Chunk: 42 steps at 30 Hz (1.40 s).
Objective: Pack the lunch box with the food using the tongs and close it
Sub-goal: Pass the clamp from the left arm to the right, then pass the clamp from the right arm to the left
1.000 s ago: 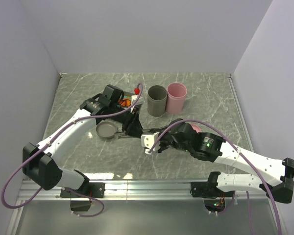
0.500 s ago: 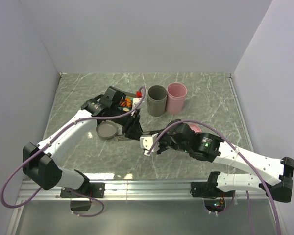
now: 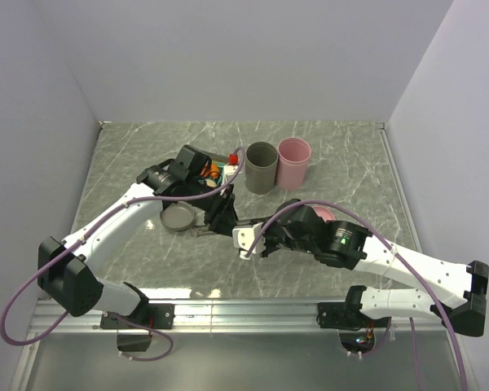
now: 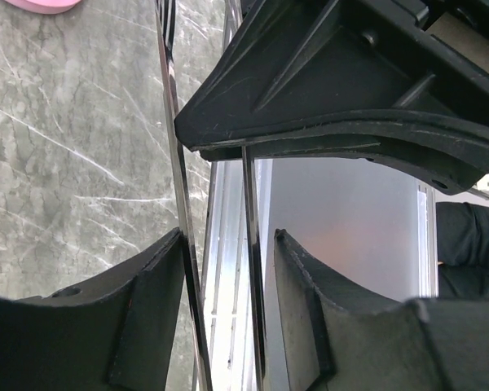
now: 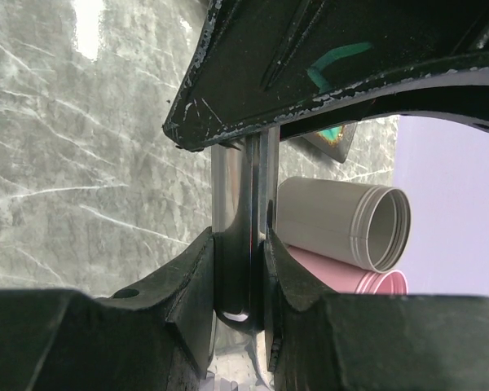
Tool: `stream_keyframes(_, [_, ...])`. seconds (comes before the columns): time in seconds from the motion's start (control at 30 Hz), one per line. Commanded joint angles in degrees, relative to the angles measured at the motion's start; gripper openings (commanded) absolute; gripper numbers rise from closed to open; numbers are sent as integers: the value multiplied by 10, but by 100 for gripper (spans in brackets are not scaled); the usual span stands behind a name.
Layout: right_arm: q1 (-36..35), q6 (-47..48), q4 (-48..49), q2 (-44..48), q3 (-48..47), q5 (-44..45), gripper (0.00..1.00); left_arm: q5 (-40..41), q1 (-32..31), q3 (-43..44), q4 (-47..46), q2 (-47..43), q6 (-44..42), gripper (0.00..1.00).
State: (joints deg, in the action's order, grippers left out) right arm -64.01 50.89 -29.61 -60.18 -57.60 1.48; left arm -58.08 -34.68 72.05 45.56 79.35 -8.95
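The silver tongs hang between both grippers, in front of the plate. My right gripper is shut on their joined end and shows in the top view beside the left arm. My left gripper straddles the two thin arms; the arms stand spread apart, each lying along a finger. Orange-red food chunks show beside the left wrist, on a plate that is mostly hidden. The lunch box looks like two open round tubs, grey and pink, standing upright at the back.
A round grey lid lies left of the left gripper. A pink round piece sits behind the right wrist. A small red item lies by the grey tub. The teal-centred plate's corner peeks past the left gripper.
The left gripper's fingers have spread a little with the tongs' arms between them. Both grippers have stayed almost in place with the tongs.
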Motion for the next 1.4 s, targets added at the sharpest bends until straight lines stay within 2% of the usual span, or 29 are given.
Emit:
stream_keyframes(0.0, [-2, 5, 19, -8, -15, 10, 0, -32, -15, 24, 2, -10, -7, 52])
stream_keyframes(0.63, [-2, 5, 19, -3, -5, 13, 0, -19, -25, 20, 6, -7, -12, 60])
stream_keyframes(1.0, [-2, 1, 16, -3, -11, 12, 0, 5, -26, 14, -13, -5, 7, 45])
stream_keyframes(1.07, [-2, 3, 16, -3, -12, 13, 10, 17, -25, 14, -19, -5, 14, 43])
stream_keyframes(1.1, [-2, 3, 17, -2, -13, 17, 22, 18, -24, 14, -21, -6, 17, 41])
stream_keyframes(1.2, [-2, 2, 17, 2, -17, 28, 41, 22, -9, 15, -20, -7, 21, 40])
stream_keyframes(1.37, [-1, -13, 9, 9, -35, 43, 55, 20, 37, 26, 0, -10, 12, 41])
